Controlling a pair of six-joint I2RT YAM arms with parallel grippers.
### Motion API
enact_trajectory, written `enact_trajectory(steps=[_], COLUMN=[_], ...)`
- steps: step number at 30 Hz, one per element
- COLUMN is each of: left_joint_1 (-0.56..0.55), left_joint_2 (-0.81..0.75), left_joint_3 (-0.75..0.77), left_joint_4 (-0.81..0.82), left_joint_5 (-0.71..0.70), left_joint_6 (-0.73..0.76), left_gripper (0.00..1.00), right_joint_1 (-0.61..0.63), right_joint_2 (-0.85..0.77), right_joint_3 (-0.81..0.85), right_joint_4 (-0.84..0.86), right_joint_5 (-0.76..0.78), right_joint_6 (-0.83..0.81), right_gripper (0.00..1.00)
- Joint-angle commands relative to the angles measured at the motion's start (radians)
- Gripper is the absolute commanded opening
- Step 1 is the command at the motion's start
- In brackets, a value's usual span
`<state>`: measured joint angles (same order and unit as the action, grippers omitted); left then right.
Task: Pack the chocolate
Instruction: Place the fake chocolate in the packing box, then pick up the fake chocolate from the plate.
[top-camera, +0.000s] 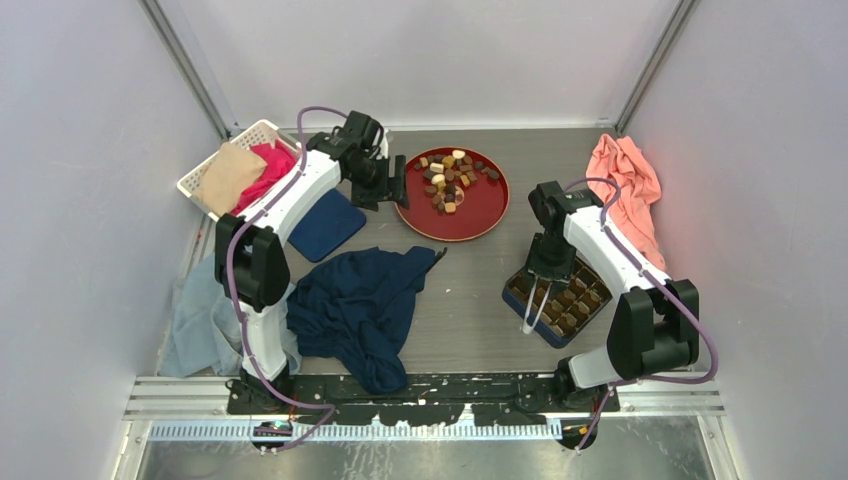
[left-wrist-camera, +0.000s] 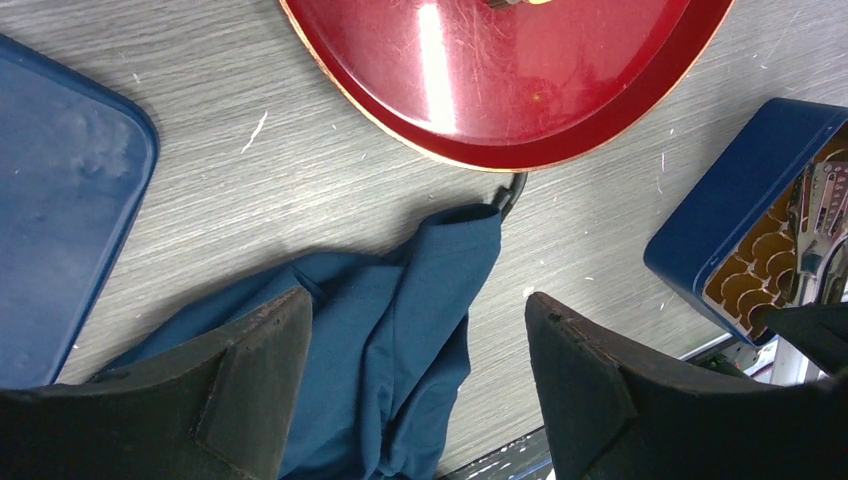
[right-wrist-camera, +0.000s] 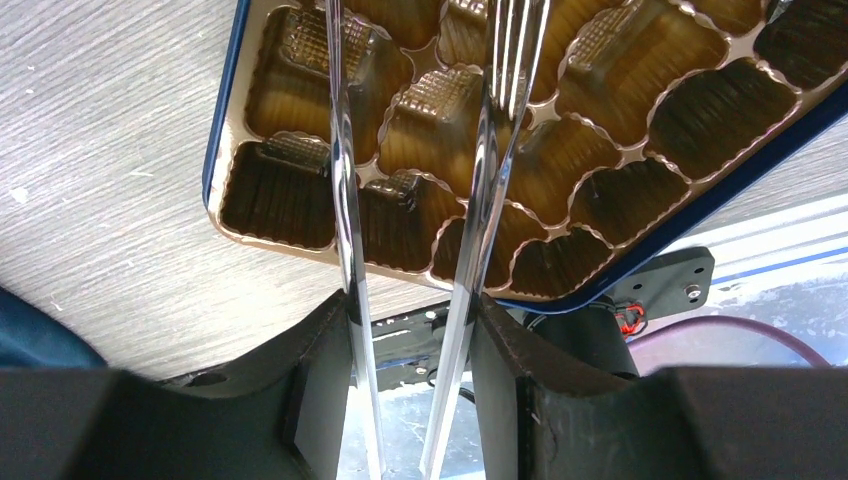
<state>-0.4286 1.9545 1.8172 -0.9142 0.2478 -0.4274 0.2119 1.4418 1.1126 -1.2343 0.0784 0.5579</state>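
The chocolate (top-camera: 452, 178) is a heap of dark brown, light brown and cream pieces on the red round tray (top-camera: 470, 228). My left gripper (top-camera: 385, 185) is open and empty at the tray's left rim. In its wrist view the left gripper (left-wrist-camera: 415, 300) hangs over blue cloth, with the tray (left-wrist-camera: 500, 90) ahead. My right gripper (top-camera: 548, 265) is shut on metal tongs (top-camera: 532, 312) above the navy box (top-camera: 560, 300). In the right wrist view the gripper (right-wrist-camera: 410, 300) pinches the tongs (right-wrist-camera: 345, 200) over the box's gold compartments (right-wrist-camera: 290, 190). Those compartments are empty.
A dark blue cloth (top-camera: 365, 300) lies front centre, and a navy lid (top-camera: 328, 225) lies left of the tray. A white basket (top-camera: 205, 178) with clothes is at back left, a pale blue cloth (top-camera: 200, 320) at left and an orange cloth (top-camera: 630, 185) at right.
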Motion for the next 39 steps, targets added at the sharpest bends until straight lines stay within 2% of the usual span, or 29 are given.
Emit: enact_trajectory(steps=[1,6,12,22,26,33,39], left_joint_1=[0.006,0.007,0.006,0.006,0.006,0.005,0.007], left_joint_2=[-0.011,-0.012,-0.013,-0.014,-0.019,-0.036,-0.079], left_joint_3=[0.020,0.009,0.008,0.004,-0.001,-0.006,-0.035], left_joint_4=[0.023,0.032,0.035,0.035,0.035,0.025,0.002], left_joint_5=[0.025,0.031,0.033,0.037,0.037,0.014,-0.059], left_joint_6=[-0.008,-0.012,-0.011,-0.009,-0.010,-0.003,0.023], left_gripper=[0.79,0.79,0.79,0.79,0.79,0.79,0.79], right_joint_1=[-0.004,-0.004,-0.003,-0.002,0.002,0.104,0.201], right_joint_2=[-0.040,-0.049,-0.058,-0.048,-0.024,0.114,0.352], right_joint_3=[0.026,0.029,0.037,0.174,0.212,0.359,0.592], right_joint_4=[-0.031,-0.040,-0.049,-0.090,-0.066,-0.020,-0.031], right_joint_5=[-0.011,-0.009,-0.001,0.011,-0.021,-0.064,-0.168], right_joint_6=[-0.008,-0.003,-0.001,-0.016,-0.013,-0.039,-0.136], right_gripper=[0.50,0.55,0.54,0.20,0.13,0.13,0.24])
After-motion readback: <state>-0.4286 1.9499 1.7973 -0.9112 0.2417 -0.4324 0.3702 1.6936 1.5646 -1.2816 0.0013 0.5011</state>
